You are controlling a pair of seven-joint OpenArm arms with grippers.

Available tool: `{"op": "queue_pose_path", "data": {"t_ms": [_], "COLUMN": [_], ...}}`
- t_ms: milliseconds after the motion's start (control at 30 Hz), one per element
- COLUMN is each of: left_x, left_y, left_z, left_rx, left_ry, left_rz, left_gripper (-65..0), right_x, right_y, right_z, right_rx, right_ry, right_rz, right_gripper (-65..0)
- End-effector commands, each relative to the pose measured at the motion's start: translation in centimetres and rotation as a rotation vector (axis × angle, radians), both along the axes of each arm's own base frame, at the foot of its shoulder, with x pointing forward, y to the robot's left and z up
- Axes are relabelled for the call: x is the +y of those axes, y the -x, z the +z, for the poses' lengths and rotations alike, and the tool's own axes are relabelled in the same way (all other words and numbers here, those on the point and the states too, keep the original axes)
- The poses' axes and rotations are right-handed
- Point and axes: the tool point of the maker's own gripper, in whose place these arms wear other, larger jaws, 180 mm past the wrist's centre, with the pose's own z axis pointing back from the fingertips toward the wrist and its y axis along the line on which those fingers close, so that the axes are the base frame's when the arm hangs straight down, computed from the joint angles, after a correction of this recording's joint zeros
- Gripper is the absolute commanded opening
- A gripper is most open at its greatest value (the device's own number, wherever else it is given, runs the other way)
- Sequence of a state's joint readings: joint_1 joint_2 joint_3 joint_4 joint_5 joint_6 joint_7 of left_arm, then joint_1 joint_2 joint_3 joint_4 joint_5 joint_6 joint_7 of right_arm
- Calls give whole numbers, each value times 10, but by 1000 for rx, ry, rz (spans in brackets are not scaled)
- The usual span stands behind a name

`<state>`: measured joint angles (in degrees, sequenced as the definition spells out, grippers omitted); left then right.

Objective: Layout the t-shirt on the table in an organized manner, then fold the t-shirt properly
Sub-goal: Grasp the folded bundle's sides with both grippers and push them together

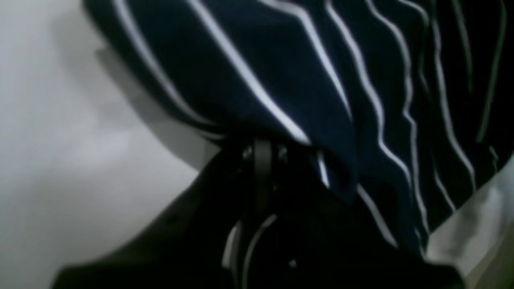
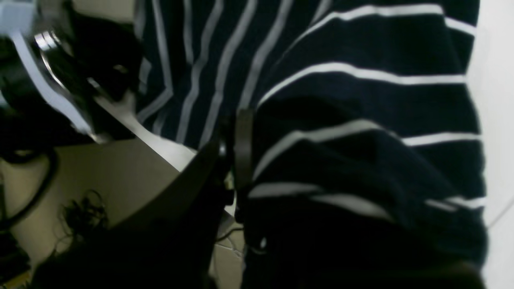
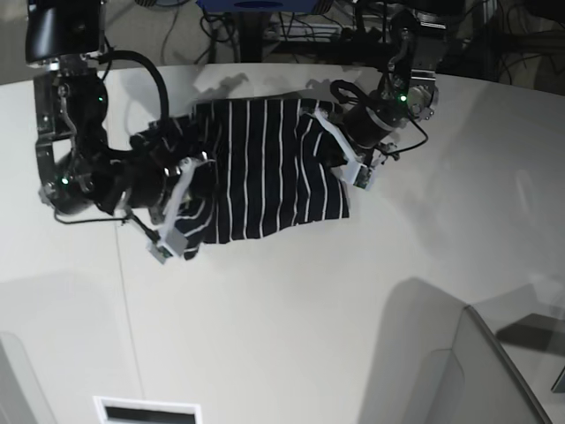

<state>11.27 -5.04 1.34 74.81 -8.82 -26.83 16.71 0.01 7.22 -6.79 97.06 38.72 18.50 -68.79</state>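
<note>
From my seat, the t-shirt [image 3: 265, 168] lies on the table [image 3: 291, 309], toward the far edge and well clear of the near edge, its body spread in a rough rectangle with the stripes running front to back. I read this as the folding stage, with a fold now being made: the middle panel looks flat, but both sides of the shirt are bunched where my arms hold them. The left gripper [image 3: 346, 159] is clamped shut on the shirt's side nearest it; in the left wrist view the striped cloth [image 1: 305, 80] drapes straight over the closed fingers. The right gripper [image 3: 181, 208] sits on the opposite side of the shirt, and the right wrist view shows fabric [image 2: 361, 132] pinched against its dark finger, so I take it as closed on the cloth too. The corner of the shirt by that gripper is rumpled and partly doubled over, and I cannot tell where the sleeves lie. What is left, as I judge it: finish laying the right gripper's side over the body, release, then do the rest of the folding.
</note>
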Motion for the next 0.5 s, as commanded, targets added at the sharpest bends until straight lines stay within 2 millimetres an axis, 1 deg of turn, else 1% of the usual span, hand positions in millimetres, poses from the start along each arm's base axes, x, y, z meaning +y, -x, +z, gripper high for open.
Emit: {"op": "queue_pose_path", "data": {"t_ms": [0, 67, 200, 267, 467], "left_x": [-3, -3, -1, 0, 1], "left_y": [-9, -9, -10, -10, -7], "left_z": [10, 10, 11, 12, 11], "left_rx": [-40, -40, -42, -44, -40], "left_ry": [25, 25, 23, 22, 22], "left_rz": [3, 3, 7, 10, 13], "left_gripper": [-650, -650, -650, -650, -650], "right_x": [9, 23, 41, 46, 59], "right_y": [-10, -12, -6, -1, 1], "right_z": [13, 17, 17, 8, -14], "right_rx": [-38, -38, -32, -1, 25], "right_ry": [-33, -45, -56, -50, -60], "right_rz": [6, 21, 69, 88, 105], "right_gripper": [-644, -644, -644, -644, -644]}}
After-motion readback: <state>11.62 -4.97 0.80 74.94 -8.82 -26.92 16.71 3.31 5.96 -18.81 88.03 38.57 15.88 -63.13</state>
